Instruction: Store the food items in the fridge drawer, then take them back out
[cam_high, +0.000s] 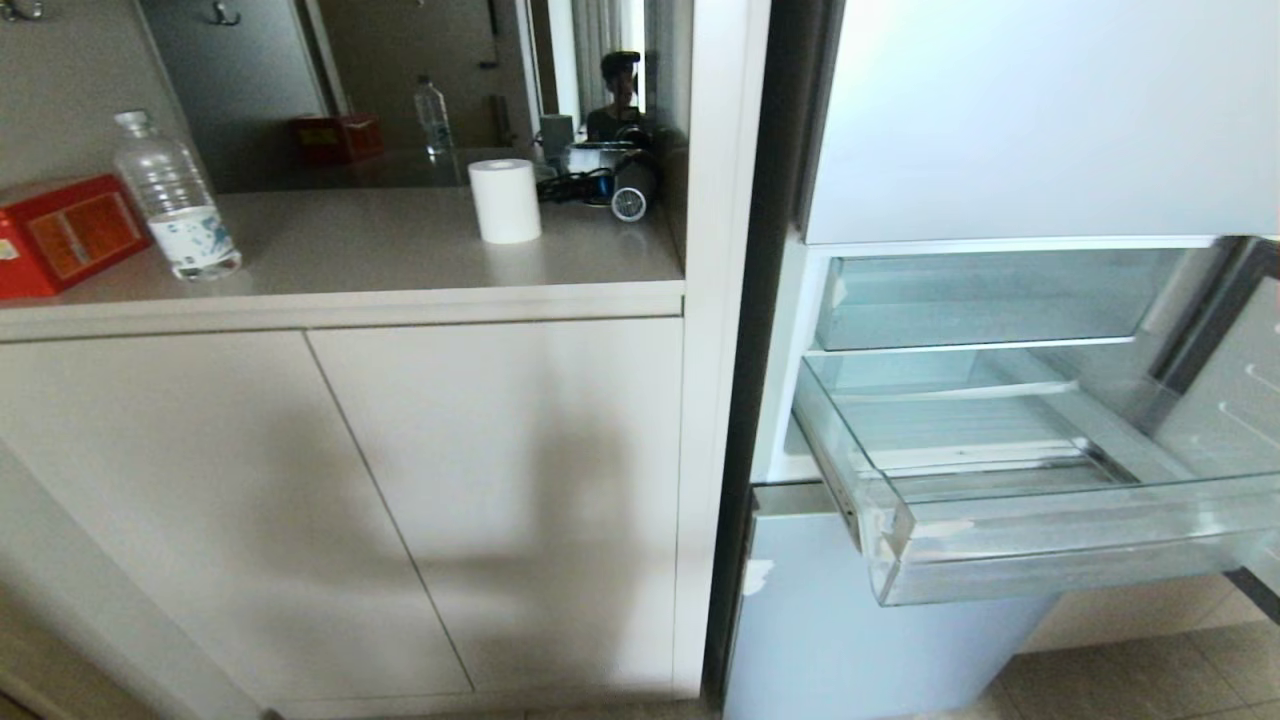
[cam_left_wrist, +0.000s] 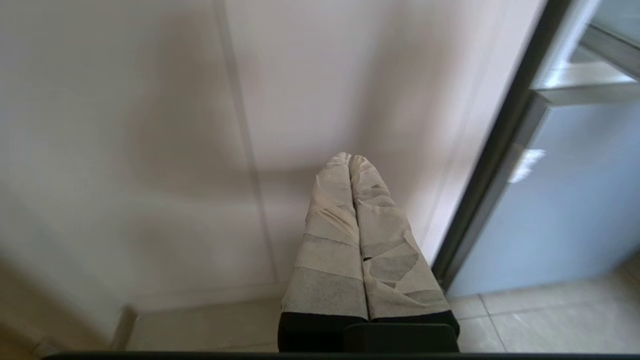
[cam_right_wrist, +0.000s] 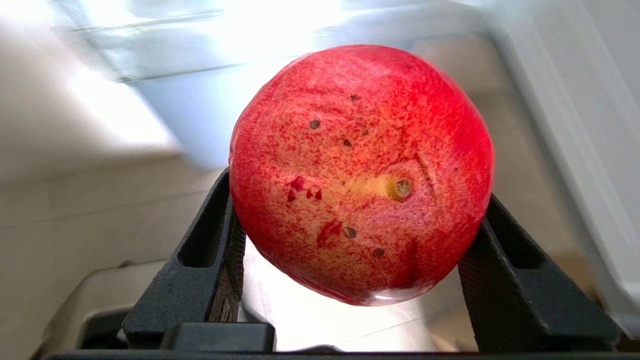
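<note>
A round red fruit (cam_right_wrist: 360, 170), speckled with yellow, fills the right wrist view. My right gripper (cam_right_wrist: 361, 225) is shut on it, one black finger (cam_right_wrist: 220, 235) pressing each side. The surroundings in that view are pale and blurred. This gripper is outside the head view. The fridge drawer (cam_high: 1100, 555) stands pulled out at the right of the head view, a deep clear bin with nothing in it. My left gripper (cam_left_wrist: 351, 159) is shut, its taped fingers together, parked low in front of the cabinet doors.
A shallower clear tray (cam_high: 985, 300) sits above the drawer, and the open fridge door (cam_high: 1235, 390) stands at the far right. The counter on the left carries a water bottle (cam_high: 175, 200), a red box (cam_high: 65, 232) and a paper roll (cam_high: 505, 200). Cabinet doors (cam_high: 350, 500) are below.
</note>
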